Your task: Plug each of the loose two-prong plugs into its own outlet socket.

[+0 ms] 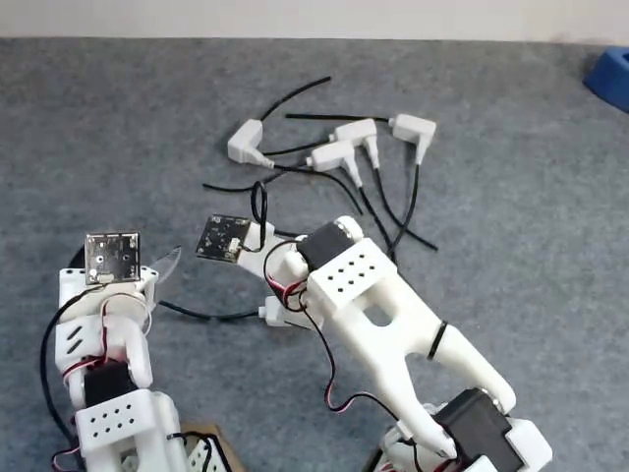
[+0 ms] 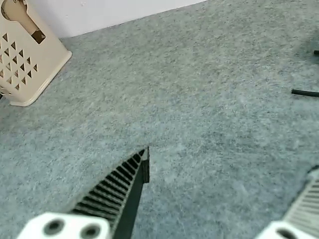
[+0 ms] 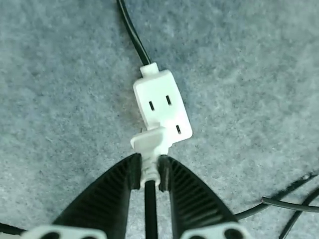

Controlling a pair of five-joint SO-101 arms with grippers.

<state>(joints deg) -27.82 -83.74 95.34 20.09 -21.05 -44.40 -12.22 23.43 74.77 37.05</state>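
Observation:
A white outlet block (image 3: 162, 102) lies on the grey carpet, its black cable running away from my right gripper (image 3: 149, 162). That gripper is shut on a white two-prong plug (image 3: 148, 141), whose head rests against the near socket of the block. The far socket's two slots are bare. In the high view the outlet block (image 1: 274, 313) sits under the right arm's wrist. Several white outlet blocks with black-corded plugs in them lie farther back. My left gripper (image 2: 229, 164) hangs open over bare carpet at the left, holding nothing.
A beige perforated basket (image 2: 25, 50) stands off the left gripper's far side. Black cords (image 1: 408, 211) trail across the carpet between the other outlet blocks and the right arm. A blue object (image 1: 609, 79) sits at the far right edge.

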